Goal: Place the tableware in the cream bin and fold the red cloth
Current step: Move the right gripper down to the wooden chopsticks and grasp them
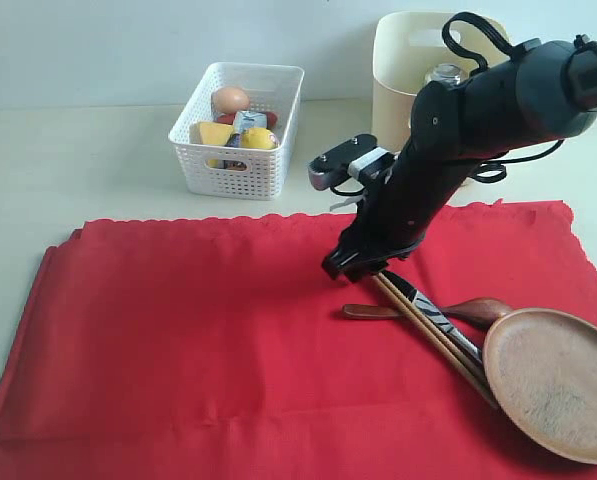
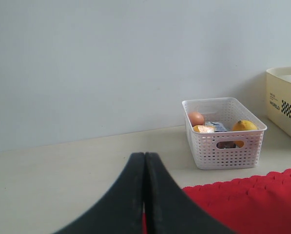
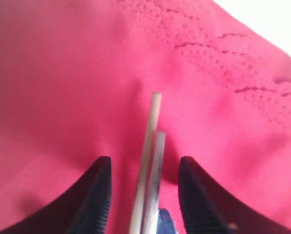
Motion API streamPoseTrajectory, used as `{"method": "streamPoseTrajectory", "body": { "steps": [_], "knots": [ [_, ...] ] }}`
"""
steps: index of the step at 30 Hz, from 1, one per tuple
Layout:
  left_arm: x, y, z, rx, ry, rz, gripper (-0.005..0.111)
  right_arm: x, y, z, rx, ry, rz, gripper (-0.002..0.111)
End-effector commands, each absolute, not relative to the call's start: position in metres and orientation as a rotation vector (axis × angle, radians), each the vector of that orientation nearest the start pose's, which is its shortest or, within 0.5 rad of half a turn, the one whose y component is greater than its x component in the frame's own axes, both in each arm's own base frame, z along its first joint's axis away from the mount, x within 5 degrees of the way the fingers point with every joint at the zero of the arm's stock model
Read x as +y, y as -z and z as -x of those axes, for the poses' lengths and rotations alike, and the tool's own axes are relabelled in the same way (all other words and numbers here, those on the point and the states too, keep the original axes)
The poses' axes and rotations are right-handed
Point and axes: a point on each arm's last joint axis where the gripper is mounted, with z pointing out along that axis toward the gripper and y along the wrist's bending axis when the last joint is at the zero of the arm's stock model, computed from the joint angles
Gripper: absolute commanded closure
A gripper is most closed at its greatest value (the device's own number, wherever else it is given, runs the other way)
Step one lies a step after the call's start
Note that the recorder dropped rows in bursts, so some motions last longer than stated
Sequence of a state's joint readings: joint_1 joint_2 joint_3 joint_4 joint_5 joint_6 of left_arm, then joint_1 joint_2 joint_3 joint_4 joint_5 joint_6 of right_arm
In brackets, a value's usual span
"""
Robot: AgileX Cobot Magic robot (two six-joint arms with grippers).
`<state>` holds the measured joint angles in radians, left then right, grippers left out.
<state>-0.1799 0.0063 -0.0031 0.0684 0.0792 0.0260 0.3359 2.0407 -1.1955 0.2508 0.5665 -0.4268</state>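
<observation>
The red cloth (image 1: 198, 330) lies spread flat over the table. On its right part lie the wooden chopsticks (image 1: 433, 335), a dark wooden spoon (image 1: 478, 310), a knife (image 1: 440, 322) with a patterned handle and the round brown plate (image 1: 558, 395). My right gripper (image 1: 353, 265) is down at the chopsticks' far ends. It is open, one finger on each side of the chopsticks (image 3: 152, 146), right gripper (image 3: 145, 163) not touching them. The cream bin (image 1: 398, 70) stands at the back right with the clear jar (image 1: 445, 73) inside. My left gripper (image 2: 144, 163) is shut on nothing. No bowl shows.
A white perforated basket (image 1: 240, 165) holding an egg, cheese, a lemon and a carton stands behind the cloth, left of the cream bin (image 2: 284, 102). The plate overhangs the cloth's front right area. The left arm is outside the exterior view.
</observation>
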Motion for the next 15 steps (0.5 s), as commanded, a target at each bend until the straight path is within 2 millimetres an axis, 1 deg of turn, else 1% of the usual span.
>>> {"method": "streamPoseTrajectory", "body": {
  "steps": [1, 2, 4, 8, 10, 12, 15],
  "knots": [
    [-0.0100, -0.2059, -0.0556, 1.549, 0.066, -0.219, 0.106, 0.1380, -0.1142, -0.3567, 2.762, -0.218, 0.826, 0.065],
    [-0.0100, -0.2059, -0.0556, 1.549, 0.066, -0.219, 0.106, 0.1380, -0.1142, -0.3567, 2.762, -0.218, 0.826, 0.065],
    [-0.0100, -0.2059, -0.0556, 1.549, 0.066, -0.219, 0.106, 0.1379, -0.1142, -0.3564, 2.764, -0.219, 0.827, 0.070],
    [-0.0100, -0.2059, -0.0556, 1.549, 0.066, -0.219, 0.106, 0.1379, -0.1142, -0.3564, 2.764, -0.219, 0.827, 0.086],
    [-0.0100, -0.2059, -0.0556, 1.549, 0.066, -0.219, 0.106, 0.1378, -0.1142, -0.3564, 2.763, -0.217, 0.829, 0.091],
    [-0.0100, -0.2059, -0.0556, 1.549, 0.066, -0.219, 0.106, 0.1378, -0.1142, -0.3564, 2.763, -0.217, 0.829, 0.095],
    [-0.0100, -0.2059, -0.0556, 1.549, 0.066, -0.219, 0.106, 0.1379, -0.1142, -0.3564, 2.764, -0.219, 0.827, 0.096]
  ]
}}
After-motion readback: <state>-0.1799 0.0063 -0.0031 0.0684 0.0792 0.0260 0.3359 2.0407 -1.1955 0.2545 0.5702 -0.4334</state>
